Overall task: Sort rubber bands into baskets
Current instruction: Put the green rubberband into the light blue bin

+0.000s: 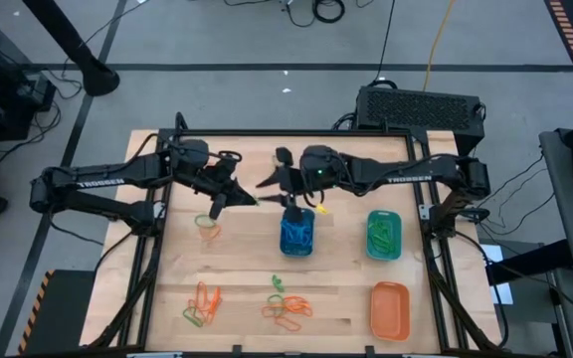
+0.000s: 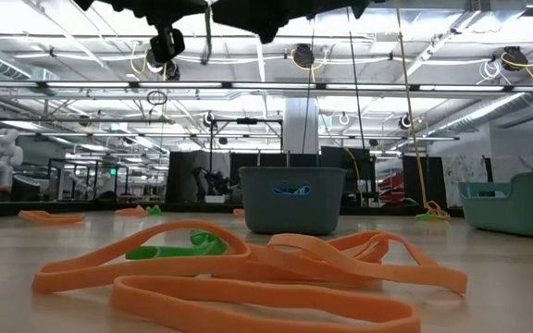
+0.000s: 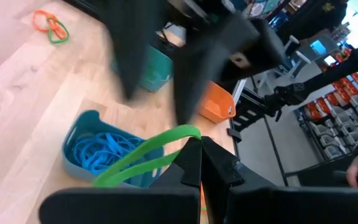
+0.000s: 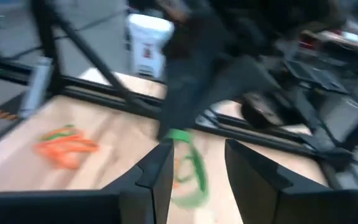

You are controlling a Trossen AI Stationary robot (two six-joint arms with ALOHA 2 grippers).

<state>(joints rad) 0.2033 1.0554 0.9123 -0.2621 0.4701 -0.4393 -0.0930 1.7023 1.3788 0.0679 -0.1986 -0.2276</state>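
My left gripper [image 3: 199, 144] [image 1: 217, 205] hangs above the table's left middle, shut on a green rubber band [image 3: 138, 158] [image 4: 188, 168]. My right gripper [image 4: 194, 168] [image 1: 265, 185] stands open just right of it, fingers toward the band, touching nothing. The blue basket [image 1: 297, 235] holds blue bands. The teal-green basket [image 1: 383, 234] holds green ones. At the near right stands the orange basket [image 1: 390, 308]. More orange and green rubber bands [image 1: 286, 306] lie near the front edge. My left gripper pinches one end of the green band's loop [image 3: 190, 132] between its two fingertips. The fingers slant a little downward, toward the table's right. The rest of the loop hangs slack below them, off the table.
A second heap of orange and green bands [image 1: 202, 304] lies at the near left, and bare wood shows between the heaps and the baskets. A dark frame rail [image 1: 267, 132] runs round the table. In the low view, orange bands [image 2: 248, 277] fill the foreground.
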